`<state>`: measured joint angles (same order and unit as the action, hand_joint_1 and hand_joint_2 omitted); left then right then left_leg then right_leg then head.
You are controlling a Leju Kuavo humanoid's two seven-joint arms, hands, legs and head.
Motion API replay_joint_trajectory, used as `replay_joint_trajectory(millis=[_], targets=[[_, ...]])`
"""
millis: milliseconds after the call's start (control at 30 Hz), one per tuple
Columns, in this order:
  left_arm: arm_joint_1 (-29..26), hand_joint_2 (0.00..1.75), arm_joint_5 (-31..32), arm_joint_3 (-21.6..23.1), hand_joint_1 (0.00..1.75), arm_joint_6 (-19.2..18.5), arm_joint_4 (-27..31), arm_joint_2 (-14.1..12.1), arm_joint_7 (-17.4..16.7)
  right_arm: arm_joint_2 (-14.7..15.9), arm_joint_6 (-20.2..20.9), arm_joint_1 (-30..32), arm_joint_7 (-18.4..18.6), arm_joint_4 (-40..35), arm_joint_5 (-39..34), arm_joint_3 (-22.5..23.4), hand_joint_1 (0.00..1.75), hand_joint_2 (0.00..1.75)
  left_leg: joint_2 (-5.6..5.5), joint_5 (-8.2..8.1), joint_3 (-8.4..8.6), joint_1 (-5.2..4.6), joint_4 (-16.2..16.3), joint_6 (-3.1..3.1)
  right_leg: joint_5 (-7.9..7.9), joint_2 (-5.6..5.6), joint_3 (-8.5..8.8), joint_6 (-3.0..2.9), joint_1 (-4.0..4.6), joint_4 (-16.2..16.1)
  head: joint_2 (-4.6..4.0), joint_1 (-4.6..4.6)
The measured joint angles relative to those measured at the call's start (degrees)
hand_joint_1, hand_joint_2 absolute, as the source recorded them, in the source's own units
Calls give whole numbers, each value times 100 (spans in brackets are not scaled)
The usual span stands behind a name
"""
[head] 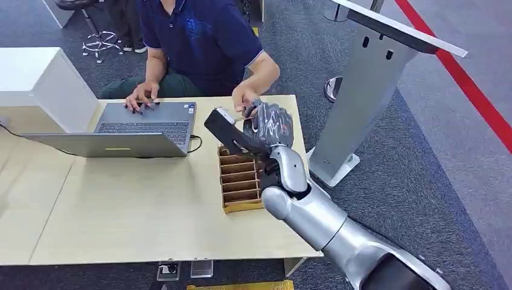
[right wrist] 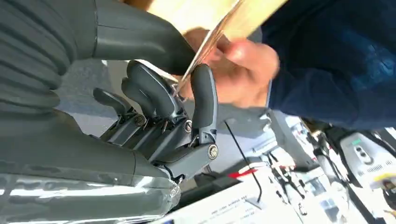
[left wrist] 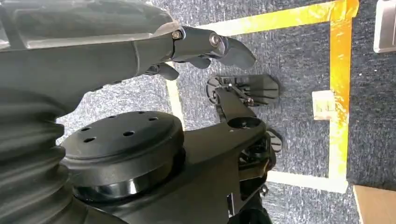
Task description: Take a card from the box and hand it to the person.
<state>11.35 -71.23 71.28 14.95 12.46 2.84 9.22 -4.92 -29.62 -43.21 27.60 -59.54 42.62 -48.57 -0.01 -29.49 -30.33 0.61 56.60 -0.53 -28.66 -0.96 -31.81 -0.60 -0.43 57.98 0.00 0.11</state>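
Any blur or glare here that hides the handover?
Right wrist view: the person's hand is motion-blurred, the card a soft edge at the right robot hand. Head view: mostly sharp, mild wide-angle bending of the table. Left wrist view: sharp, no glare.

No text, brand or number can be read. The white box (right wrist: 243, 205) at the lower centre of the right wrist view carries dark print, too blurred to make out.

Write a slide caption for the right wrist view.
Right hand pinches a card while the person's hand takes hold of it.
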Motion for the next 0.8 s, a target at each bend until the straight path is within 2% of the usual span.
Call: replay_joint_trajectory(millis=[200,467,500,800], targets=[[0,175,0,0,0,4,0,0,0,33,-277,-90,-146,131,162,17,169,175,0,0,-1,0,0,0,0,0,-1,0,0,0,0,0],[1,175,18,0,0,2,0,0,0,57,-371,-156,-194,289,218,42,169,175,0,0,-1,0,0,0,0,0,0,0,0,0,0,2],[1,175,37,0,0,2,0,0,0,57,-385,-156,-194,306,218,46,0,175,0,0,-1,0,0,0,0,0,0,0,0,0,0,2],[32,175,59,0,0,31,0,0,0,72,-395,-157,-194,398,221,109,0,175,0,0,-1,0,0,0,0,0,0,0,0,0,0,2]])
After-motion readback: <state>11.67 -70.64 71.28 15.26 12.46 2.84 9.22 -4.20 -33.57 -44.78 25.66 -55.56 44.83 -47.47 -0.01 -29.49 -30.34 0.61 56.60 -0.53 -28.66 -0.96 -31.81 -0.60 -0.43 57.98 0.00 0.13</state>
